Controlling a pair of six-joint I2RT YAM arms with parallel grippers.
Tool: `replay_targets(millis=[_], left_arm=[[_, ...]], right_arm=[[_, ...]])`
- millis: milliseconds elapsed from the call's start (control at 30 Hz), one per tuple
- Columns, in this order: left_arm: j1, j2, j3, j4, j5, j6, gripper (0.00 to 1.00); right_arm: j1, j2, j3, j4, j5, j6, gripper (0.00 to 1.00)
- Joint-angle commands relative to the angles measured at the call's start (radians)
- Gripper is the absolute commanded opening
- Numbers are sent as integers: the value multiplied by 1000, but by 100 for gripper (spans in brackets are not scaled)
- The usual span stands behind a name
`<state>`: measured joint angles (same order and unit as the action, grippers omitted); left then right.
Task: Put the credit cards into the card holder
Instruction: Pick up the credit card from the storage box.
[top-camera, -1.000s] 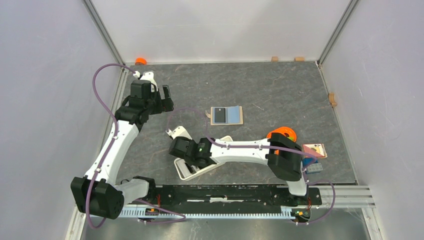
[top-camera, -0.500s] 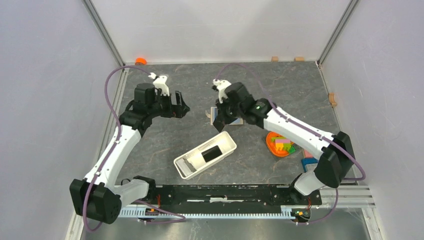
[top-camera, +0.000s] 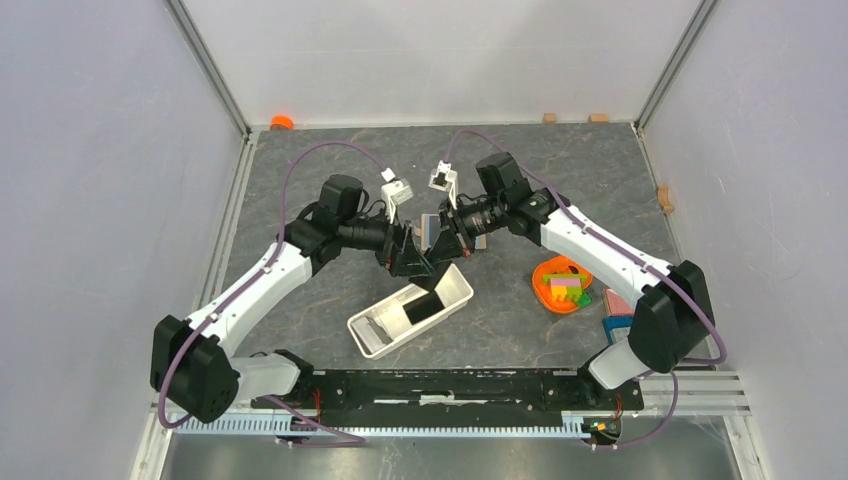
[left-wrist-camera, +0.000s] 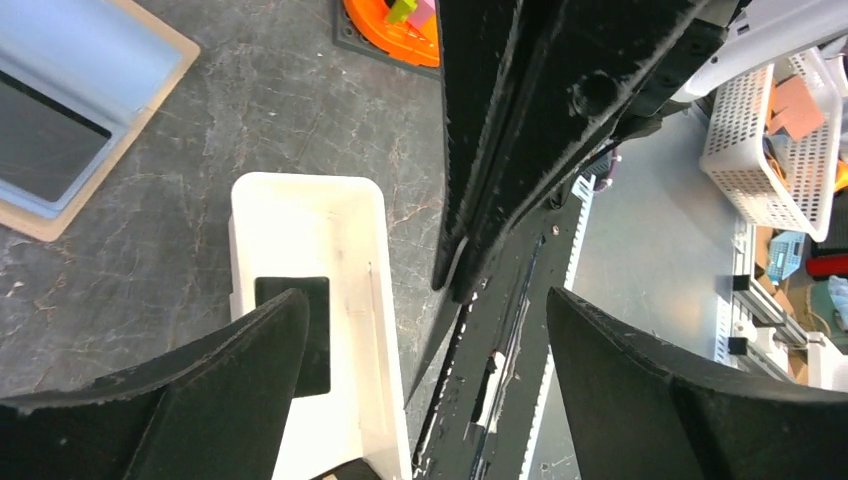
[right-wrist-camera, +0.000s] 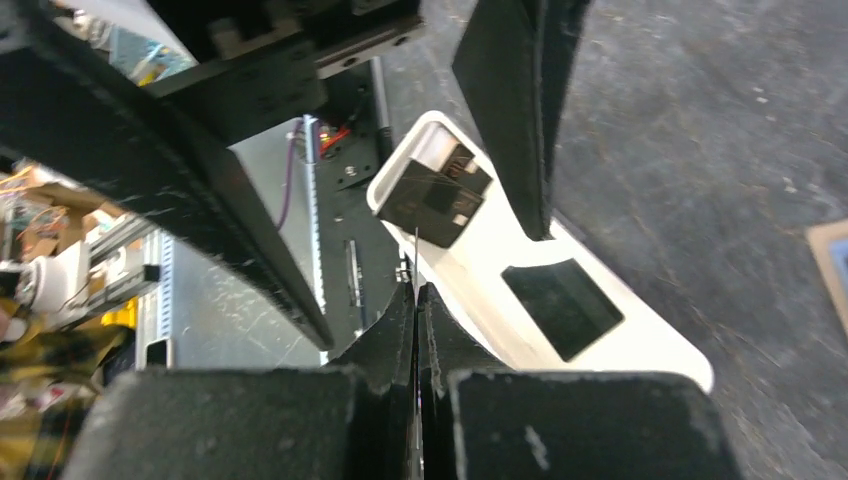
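Left wrist view: the left gripper (left-wrist-camera: 425, 300) stands wide, its 2 fingers (left-wrist-camera: 200, 400) straddling a thin dark sheet (left-wrist-camera: 440, 325) held on edge just above and beside the card holder's (left-wrist-camera: 300, 225) far end. I take this sheet for card 2. Its flat faces look toward the left pads and its long edge runs along the gap, so a plain close should catch it.

The right gripper (right-wrist-camera: 415, 290) is pinched tight on the sheet's other end. Card 1 (top-camera: 425, 308) lies flat mid-holder, its long axis along the holder. The holder's far end shows bare white floor, likely room for 1 more. The grey stone-pattern table (top-camera: 560, 190) surrounds the holder, and the orange bowl (top-camera: 562, 285) sits beyond its far end.
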<state>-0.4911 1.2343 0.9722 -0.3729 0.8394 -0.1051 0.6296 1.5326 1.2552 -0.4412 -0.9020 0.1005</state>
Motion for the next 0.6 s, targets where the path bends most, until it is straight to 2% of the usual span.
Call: replay_targets(millis=[0,100,300,400,433,567], left_arm=[[-11,3,20,-4,71,47,86],[-16,12,25,-5,107,44,60],[-26,24,32,-33,114,64,29],[-29,31,33,-38,125,70,8],[-31,34,34,-38,125,71,2],[-32,60,40,2,56,24,2]], right_arm=[[-1,-18,-11,65,-174,-12,0],[-1,-17,-7,64,-173,-14,0],[-22,-11,-4,82,-166,5,0],[-52,-11,-11,98,-164,21,0],[-61,-11,-13,102,-157,28,3],[-125,-16,-24,124,-92,51,47]])
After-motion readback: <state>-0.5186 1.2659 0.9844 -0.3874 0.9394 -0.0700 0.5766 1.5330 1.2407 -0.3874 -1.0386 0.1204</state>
